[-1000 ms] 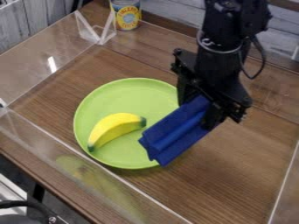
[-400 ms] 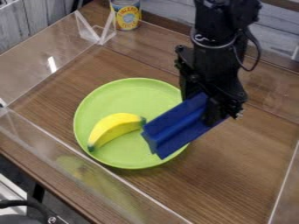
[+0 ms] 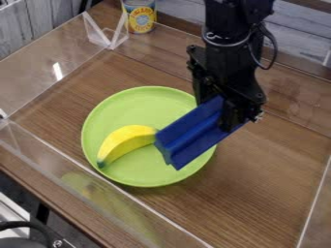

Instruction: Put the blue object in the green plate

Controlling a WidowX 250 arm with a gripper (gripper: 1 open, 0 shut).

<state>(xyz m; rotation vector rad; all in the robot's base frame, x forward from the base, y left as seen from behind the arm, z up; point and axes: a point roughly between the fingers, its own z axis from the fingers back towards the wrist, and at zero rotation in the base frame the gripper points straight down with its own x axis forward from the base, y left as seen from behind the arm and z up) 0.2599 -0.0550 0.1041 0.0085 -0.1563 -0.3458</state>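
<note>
Holding blue object in my end effector, jaws clamped on its upper end. Block tilted, lower end hanging over right part of green plate; cannot tell if it touches plate. Yellow banana lies inside plate, just beside block's lower end. Plate sits on wooden table, clear walls around. Yellow-and-blue tin can at far edge.

Even, bright indoor light falls from above. The low-resolution picture is soft throughout. White glare streaks run along the clear plastic walls. The green plate gleams faintly; shadows on the tabletop stay weak.
</note>
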